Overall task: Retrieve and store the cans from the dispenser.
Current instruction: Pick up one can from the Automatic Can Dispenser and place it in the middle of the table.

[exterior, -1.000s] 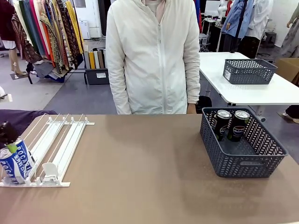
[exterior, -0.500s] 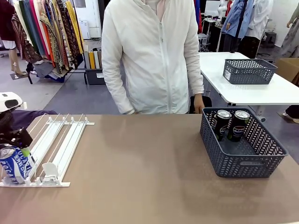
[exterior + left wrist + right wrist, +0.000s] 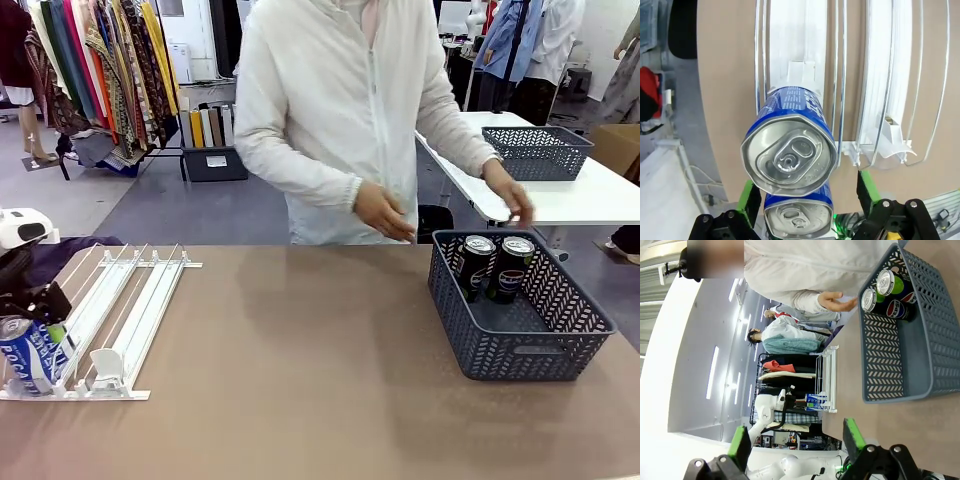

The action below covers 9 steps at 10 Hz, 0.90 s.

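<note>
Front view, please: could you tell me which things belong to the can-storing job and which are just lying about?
Job in hand:
- blue cans
- dispenser
- black cans
- near grey basket
- left claw, open around a blue can

Lying about:
- far grey basket on the white table
- hanging clothes

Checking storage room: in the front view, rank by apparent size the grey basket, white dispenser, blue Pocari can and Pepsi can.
1. Grey basket and white dispenser: about alike.
2. Blue Pocari can and Pepsi can: alike; the blue one sits nearer, so unranked.
</note>
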Tool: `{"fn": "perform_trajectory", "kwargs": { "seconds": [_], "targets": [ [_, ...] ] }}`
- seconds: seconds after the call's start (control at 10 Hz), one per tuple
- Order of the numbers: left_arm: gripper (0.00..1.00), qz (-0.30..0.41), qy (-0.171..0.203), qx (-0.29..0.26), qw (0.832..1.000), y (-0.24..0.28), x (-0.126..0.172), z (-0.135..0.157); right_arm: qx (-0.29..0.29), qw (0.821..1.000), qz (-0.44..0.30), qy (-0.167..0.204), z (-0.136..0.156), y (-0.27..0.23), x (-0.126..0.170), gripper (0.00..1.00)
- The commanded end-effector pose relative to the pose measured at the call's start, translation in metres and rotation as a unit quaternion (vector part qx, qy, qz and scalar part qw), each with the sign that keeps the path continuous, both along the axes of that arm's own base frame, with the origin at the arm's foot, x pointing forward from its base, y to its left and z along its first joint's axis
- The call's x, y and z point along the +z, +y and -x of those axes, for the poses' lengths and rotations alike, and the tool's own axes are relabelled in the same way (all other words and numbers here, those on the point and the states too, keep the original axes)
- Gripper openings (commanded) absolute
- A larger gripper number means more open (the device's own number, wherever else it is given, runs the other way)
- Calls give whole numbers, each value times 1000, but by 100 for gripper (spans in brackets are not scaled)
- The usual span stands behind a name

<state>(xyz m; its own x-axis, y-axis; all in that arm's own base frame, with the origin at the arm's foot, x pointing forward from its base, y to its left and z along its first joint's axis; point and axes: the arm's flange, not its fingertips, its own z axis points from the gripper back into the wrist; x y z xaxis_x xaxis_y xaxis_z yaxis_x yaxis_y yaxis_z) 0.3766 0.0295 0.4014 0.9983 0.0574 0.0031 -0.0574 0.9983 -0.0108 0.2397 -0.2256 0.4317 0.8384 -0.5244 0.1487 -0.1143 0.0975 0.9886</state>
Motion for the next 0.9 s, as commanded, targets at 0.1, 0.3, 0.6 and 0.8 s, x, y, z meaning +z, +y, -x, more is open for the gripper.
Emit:
{"fn": "perform_trajectory", "kwargs": {
  "seconds": [0.1, 0.3, 0.6, 0.8],
  "targets": [
    [100, -27, 6, 4, 1000, -3, -6, 14, 0, 1000, 1, -13, -1, -1, 2, 100],
    [100, -28, 20, -2, 999, -3, -7, 15, 0, 1000, 1, -13, -1, -1, 2, 100],
    [0, -30, 22, -1, 999, -3, -7, 13, 0, 1000, 1, -13, -1, -1, 2, 100],
    [0, -36, 15, 4, 999, -2, -7, 13, 0, 1000, 1, -13, -1, -1, 2, 100]
  ]
}}
